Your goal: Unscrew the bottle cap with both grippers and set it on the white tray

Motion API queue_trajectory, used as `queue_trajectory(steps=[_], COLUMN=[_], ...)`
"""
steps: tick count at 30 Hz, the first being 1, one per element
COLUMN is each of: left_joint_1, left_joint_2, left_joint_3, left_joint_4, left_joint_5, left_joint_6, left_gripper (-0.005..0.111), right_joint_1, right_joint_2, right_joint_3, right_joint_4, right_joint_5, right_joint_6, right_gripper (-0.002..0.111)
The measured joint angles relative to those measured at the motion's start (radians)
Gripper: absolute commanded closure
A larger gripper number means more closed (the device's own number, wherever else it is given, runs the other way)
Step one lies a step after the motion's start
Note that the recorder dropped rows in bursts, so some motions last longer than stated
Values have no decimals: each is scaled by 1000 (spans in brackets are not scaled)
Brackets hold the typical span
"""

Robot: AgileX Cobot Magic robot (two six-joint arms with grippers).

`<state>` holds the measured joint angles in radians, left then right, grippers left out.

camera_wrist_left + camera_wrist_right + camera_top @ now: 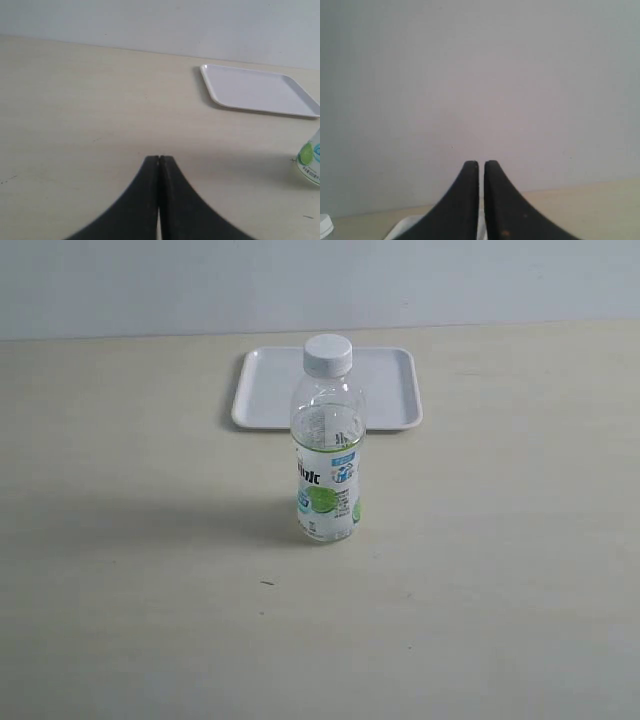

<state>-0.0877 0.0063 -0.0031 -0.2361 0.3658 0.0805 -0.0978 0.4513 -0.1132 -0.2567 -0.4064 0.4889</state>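
The clear bottle (326, 455) with the lime label stands upright mid-table, and the white ribbed bottle cap (328, 355) sits on its neck. Just behind it lies the white tray (270, 390), with nothing on it. Neither gripper shows in the exterior view. In the left wrist view my left gripper (159, 158) is shut on nothing above bare table, with the tray (260, 90) and the bottle's base (311, 162) off to one side. My right gripper (481, 163) is shut with a hairline gap, faces the wall, and has a tray corner (405, 226) below it.
The table (120, 570) is a pale beige surface that runs back to a plain light wall (320, 280). A small dark speck (267, 582) lies in front of the bottle. A bit of white (324, 224) sits at the right wrist view's edge.
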Motion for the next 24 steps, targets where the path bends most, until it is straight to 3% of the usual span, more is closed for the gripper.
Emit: queue_trajectory(steps=[4,8,11,15,17,24], left_joint_1=[0,0,0,0,0,0], left_joint_2=[0,0,0,0,0,0], left_joint_3=[0,0,0,0,0,0], left_joint_4=[0,0,0,0,0,0], left_joint_5=[0,0,0,0,0,0], left_joint_6=[0,0,0,0,0,0], left_gripper=[107,107,107,107,107,107], right_joint_1=[0,0,0,0,0,0], right_joint_2=[27,153,341,564,667,973], right_joint_3=[0,-2,-11,-32,-34,-38], right_joint_4=[-49,-400,-558,-730,-792,-726], right_joint_5=[-5,-234,-333,-445,-511,-714], right_joint_6=[15,161,154,115,90,-171], right_gripper=[101,97,75,31,20,21])
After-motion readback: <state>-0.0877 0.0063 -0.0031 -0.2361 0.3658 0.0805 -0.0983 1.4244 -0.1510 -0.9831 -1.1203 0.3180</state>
